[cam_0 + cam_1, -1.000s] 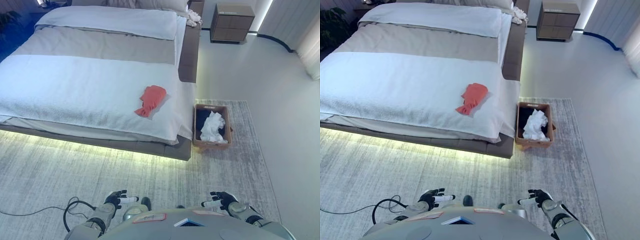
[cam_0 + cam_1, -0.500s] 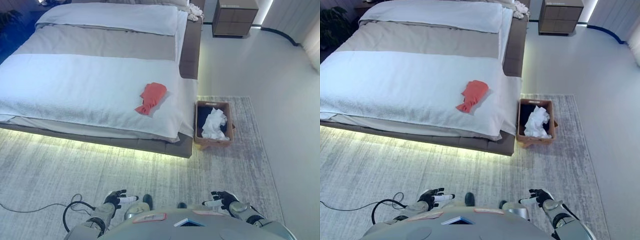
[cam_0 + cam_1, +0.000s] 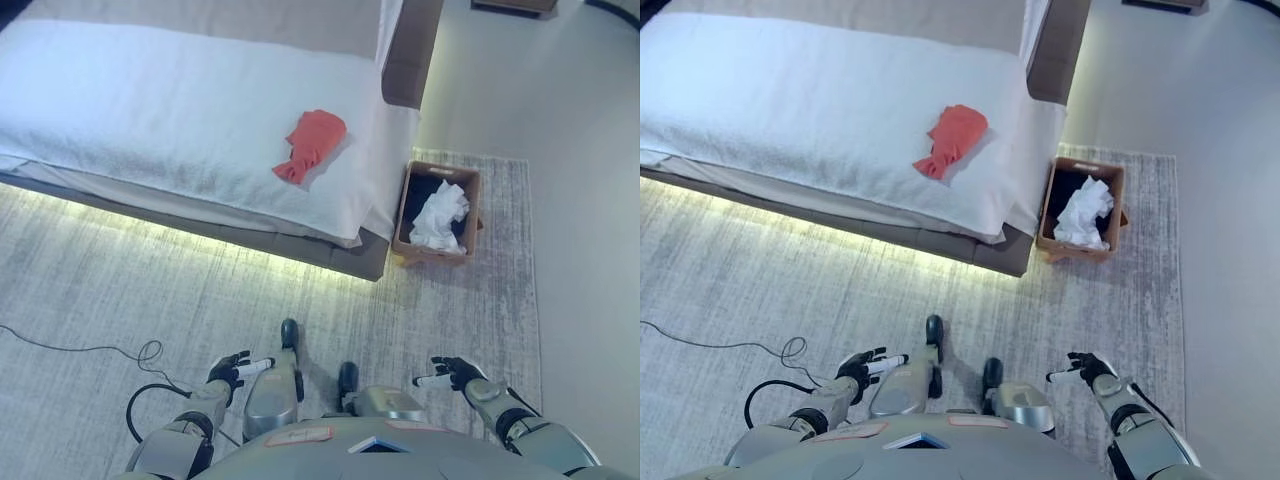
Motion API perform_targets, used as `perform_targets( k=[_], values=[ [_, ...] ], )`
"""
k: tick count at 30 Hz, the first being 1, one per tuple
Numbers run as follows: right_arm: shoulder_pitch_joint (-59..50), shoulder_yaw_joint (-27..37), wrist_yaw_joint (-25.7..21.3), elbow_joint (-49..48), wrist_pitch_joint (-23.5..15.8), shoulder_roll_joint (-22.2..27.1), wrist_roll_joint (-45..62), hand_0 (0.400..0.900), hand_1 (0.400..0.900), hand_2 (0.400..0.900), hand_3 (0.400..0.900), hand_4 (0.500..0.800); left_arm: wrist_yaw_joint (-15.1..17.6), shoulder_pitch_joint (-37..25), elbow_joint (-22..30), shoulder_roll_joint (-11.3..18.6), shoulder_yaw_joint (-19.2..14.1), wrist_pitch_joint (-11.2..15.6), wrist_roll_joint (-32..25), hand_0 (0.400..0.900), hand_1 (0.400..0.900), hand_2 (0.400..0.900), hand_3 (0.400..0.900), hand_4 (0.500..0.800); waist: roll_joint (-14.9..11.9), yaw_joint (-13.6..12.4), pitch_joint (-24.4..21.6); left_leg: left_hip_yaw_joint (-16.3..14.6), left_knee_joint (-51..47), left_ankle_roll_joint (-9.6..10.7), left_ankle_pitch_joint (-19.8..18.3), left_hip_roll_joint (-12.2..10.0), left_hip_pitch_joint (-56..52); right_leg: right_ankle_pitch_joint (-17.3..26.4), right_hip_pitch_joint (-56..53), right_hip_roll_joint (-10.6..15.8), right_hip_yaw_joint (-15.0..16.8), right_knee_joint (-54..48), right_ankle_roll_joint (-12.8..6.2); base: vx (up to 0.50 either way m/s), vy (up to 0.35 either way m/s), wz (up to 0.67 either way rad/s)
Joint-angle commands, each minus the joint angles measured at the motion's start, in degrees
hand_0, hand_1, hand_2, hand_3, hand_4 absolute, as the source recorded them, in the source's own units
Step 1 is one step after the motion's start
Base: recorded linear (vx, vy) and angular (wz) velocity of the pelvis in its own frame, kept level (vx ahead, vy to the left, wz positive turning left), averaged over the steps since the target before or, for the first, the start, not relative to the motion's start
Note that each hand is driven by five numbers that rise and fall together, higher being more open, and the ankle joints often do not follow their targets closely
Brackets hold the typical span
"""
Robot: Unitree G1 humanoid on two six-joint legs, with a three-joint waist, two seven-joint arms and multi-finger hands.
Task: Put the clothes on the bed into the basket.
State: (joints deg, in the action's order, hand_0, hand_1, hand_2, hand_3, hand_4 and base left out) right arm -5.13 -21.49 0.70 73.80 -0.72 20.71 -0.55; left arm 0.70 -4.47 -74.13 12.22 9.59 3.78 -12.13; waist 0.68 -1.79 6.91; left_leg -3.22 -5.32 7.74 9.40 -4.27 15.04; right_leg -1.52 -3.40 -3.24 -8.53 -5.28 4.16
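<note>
A red garment (image 3: 311, 144) lies crumpled on the white cover of the bed (image 3: 150, 110), near its right foot corner. A brown basket (image 3: 438, 214) stands on the rug beside that corner and holds white clothes (image 3: 441, 215) over something dark. My left hand (image 3: 235, 368) and right hand (image 3: 452, 373) hang low at the bottom of the view, far from the bed, both with relaxed fingers and empty.
A grey patterned rug (image 3: 150, 300) covers the floor in front of the bed. A lit strip glows under the bed frame (image 3: 200, 240). Smooth pale floor (image 3: 590, 200) lies to the right of the rug.
The camera has tilted down and shifted, so the bed and basket sit higher in view and the headboard and most of the nightstand have left it. The hands stay low and empty.
</note>
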Motion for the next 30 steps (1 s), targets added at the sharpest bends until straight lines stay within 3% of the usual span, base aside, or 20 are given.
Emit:
perform_targets(
  k=[1,3,4,5,6,7,8,9,10,12,14,17,18,20,22,25,28,30],
  values=[
    [0.6,0.5,-0.9,-0.3,-1.5,1.3,1.0,0.9,0.9,0.9,0.9,0.8,1.9,2.1,-2.3,1.9,-1.6,0.2,-0.5,0.9,0.9,0.9,0.9,0.8,-0.2,-0.1,-5.4,-1.2,0.3,-1.7,3.1,0.7,2.9,-5.3,-5.2,4.4,3.8,0.3,-7.81,0.52,0.411,-0.39],
    [0.7,1.0,-0.9,-0.3,-1.6,1.1,1.3,0.9,0.9,0.9,0.9,0.8,1.9,2.0,-3.0,1.9,-1.9,0.2,-0.4,0.9,0.9,0.9,0.9,0.8,-0.7,-0.2,-6.2,-2.0,0.3,-2.4,2.8,1.5,2.0,-5.9,-6.3,5.9,3.7,0.3,-8.49,0.36,0.273,-0.14],
    [1.1,1.5,-0.7,-0.3,-1.5,0.8,1.5,0.9,0.9,0.9,0.9,0.8,2.0,2.1,-3.4,2.4,-2.2,0.1,0.0,0.9,0.9,0.9,0.9,0.8,-1.5,-0.4,-7.3,-2.1,0.3,-3.4,1.8,2.8,0.7,-5.7,-7.8,7.7,3.5,0.3,-9.32,0.47,0.328,-0.18],
    [1.4,1.7,-0.4,-0.4,-1.4,-0.3,1.5,0.9,0.9,0.9,0.9,0.8,2.2,1.8,-3.7,3.6,-2.6,-0.1,1.0,0.9,0.9,0.9,0.9,0.8,-2.8,-0.4,-8.5,-2.8,0.3,-5.2,-0.2,4.4,-1.5,-5.9,-6.3,10.2,4.1,7.3,-10.28,0.47,0.327,-0.18],
    [1.4,1.7,-0.4,-0.4,-1.4,-0.3,1.5,0.9,0.9,0.9,0.9,0.8,2.2,1.8,-3.7,3.5,-2.6,-0.1,1.0,0.9,0.9,0.9,0.9,0.8,-2.7,-0.4,-8.6,-2.8,0.3,-5.2,-0.2,4.3,-1.3,-5.9,-6.1,10.2,4.1,7.3,-10.25,0.41,0.315,-0.05],
    [1.3,1.5,-0.3,-0.9,-1.4,-0.7,1.6,0.9,0.9,0.9,0.9,0.8,2.3,1.4,-3.3,4.4,-2.7,-0.3,1.4,0.9,0.9,0.9,0.9,0.8,-3.3,-0.4,-9.0,-3.0,0.3,-6.3,-1.2,5.2,-2.4,-4.0,-3.9,11.2,4.5,13.6,-10.59,0.25,0.28,-0.03],
    [0.6,1.3,-0.4,-1.9,-1.5,-1.0,2.0,0.9,0.9,0.9,0.9,0.8,2.3,0.5,-2.3,5.5,-2.6,-0.3,1.0,0.9,0.9,0.9,0.9,0.8,-3.6,-0.2,-8.2,-2.7,0.3,-7.9,-2.5,6.6,-4.2,2.1,2.6,12.4,5.2,26.4,-10.61,0.25,0.28,-0.04],
    [0.6,1.3,-0.3,-1.9,-1.4,-1.0,2.0,0.9,0.9,0.9,0.9,0.8,2.3,0.5,-2.3,5.5,-2.6,-0.3,1.0,0.9,0.9,0.9,0.9,0.8,-3.5,-0.3,-8.3,-2.7,0.3,-7.9,-2.5,6.5,-4.0,2.2,2.7,12.3,5.2,26.4,-10.59,0.19,0.38,-0.07],
    [-0.3,1.3,-0.8,-3.2,-1.6,-1.1,3.3,0.9,0.9,0.9,0.9,0.8,2.4,-0.9,-1.0,6.3,-2.1,-0.3,0.4,0.9,0.9,0.9,0.9,0.8,-3.0,0.7,-6.5,-2.1,0.3,-9.2,-3.9,7.7,-6.1,7.2,8.3,13.0,4.5,38.5,-9.86,0.17,0.313,-0.08],
    [-0.7,1.3,-1.6,-4.1,-1.8,-1.6,3.8,0.9,0.9,0.9,0.9,0.8,2.7,-2.0,-1.1,6.7,-2.1,-0.5,-0.1,0.9,0.9,0.9,0.9,0.8,-3.3,0.9,-5.4,-2.0,0.3,-9.8,-6.7,9.0,-9.1,7.3,11.3,16.8,0.7,42.3,-10.0,0.24,0.33,-0.13],
    [-1.2,0.6,-2.7,-5.6,-2.1,-2.1,3.8,0.9,0.9,0.9,0.9,0.8,3.3,-3.4,-1.0,6.9,-1.8,-0.3,-0.5,0.9,0.9,0.9,0.9,0.8,-3.4,1.1,-3.7,-2.1,0.3,-9.6,-8.1,8.6,-10.9,3.7,12.8,18.5,-3.6,38.8,-9.27,0.21,0.117,0.0],
    [-1.4,0.4,-3.0,-6.8,-2.2,-2.0,4.2,0.9,0.9,0.9,0.9,0.8,3.4,-3.8,-1.1,6.3,-1.1,0.0,-0.3,0.9,0.9,0.9,0.9,0.8,-2.5,1.4,-2.4,-1.7,0.3,-8.9,-8.4,7.5,-11.8,0.8,14.2,16.9,-4.7,31.7,-8.83,0.11,-0.017,0.1],
    [-1.6,0.3,-3.2,-7.6,-2.2,-1.8,4.2,0.9,0.9,0.9,0.9,0.8,3.4,-3.8,-0.9,6.0,-0.7,0.2,0.0,0.9,0.9,0.9,0.9,0.8,-1.9,1.7,-1.9,-1.6,0.3,-8.8,-7.8,6.8,-11.3,1.6,15.6,15.9,-4.8,26.5,-8.43,0.14,-0.073,0.25],
    [-1.9,0.6,-3.8,-8.6,-2.7,-1.7,4.9,0.9,0.9,0.9,0.9,0.8,3.4,-3.8,-1.0,5.5,-0.1,0.4,0.6,0.9,0.9,0.9,0.9,0.8,-2.0,2.2,-1.2,-1.3,0.3,-8.1,-8.5,6.5,-11.7,4.1,16.4,14.7,-3.0,16.5,-9.64,0.17,-0.114,0.29],
    [-2.5,1.8,-4.6,-10.0,-2.9,-1.8,6.3,0.9,0.9,0.9,0.9,0.8,3.4,-4.2,-1.5,4.9,0.2,0.6,1.0,0.9,0.9,0.9,0.9,0.8,-2.8,3.1,-0.8,-1.2,0.3,-7.2,-9.7,6.7,-12.4,9.8,19.2,14.0,0.1,6.5,-12.02,0.25,-0.148,0.33],
    [-2.0,3.7,-5.1,-11.1,-3.1,-2.3,7.4,0.9,0.9,0.9,0.9,0.8,2.8,-3.5,-2.0,3.9,-0.3,0.8,1.1,0.9,0.9,0.9,0.9,0.8,-3.7,3.7,-0.9,-0.4,0.3,-5.8,-12.4,6.1,-15.5,14.0,20.2,14.4,-0.7,0.3,-14.18,0.36,-0.204,0.39],
    [-1.0,4.4,-4.9,-11.3,-3.3,-2.0,8.1,0.9,0.9,0.9,0.9,0.8,2.5,-3.0,-2.1,3.3,0.0,0.9,1.8,0.9,0.9,0.9,0.9,0.8,-3.8,4.0,-2.6,0.6,0.3,-5.3,-14.2,5.6,-17.1,13.9,18.5,14.4,-0.8,0.3,-13.78,0.44,-0.269,0.55],
    [-0.5,4.6,-4.7,-12.0,-3.7,-1.0,7.8,0.9,0.9,0.9,0.9,0.8,2.5,-1.8,-1.4,2.4,0.2,1.1,1.8,0.9,0.9,0.9,0.9,0.8,-2.4,4.5,-5.6,1.9,0.3,-4.0,-15.1,2.0,-20.5,12.3,15.4,11.4,-1.3,0.3,-12.56,0.68,-0.463,0.49]
  ],
)
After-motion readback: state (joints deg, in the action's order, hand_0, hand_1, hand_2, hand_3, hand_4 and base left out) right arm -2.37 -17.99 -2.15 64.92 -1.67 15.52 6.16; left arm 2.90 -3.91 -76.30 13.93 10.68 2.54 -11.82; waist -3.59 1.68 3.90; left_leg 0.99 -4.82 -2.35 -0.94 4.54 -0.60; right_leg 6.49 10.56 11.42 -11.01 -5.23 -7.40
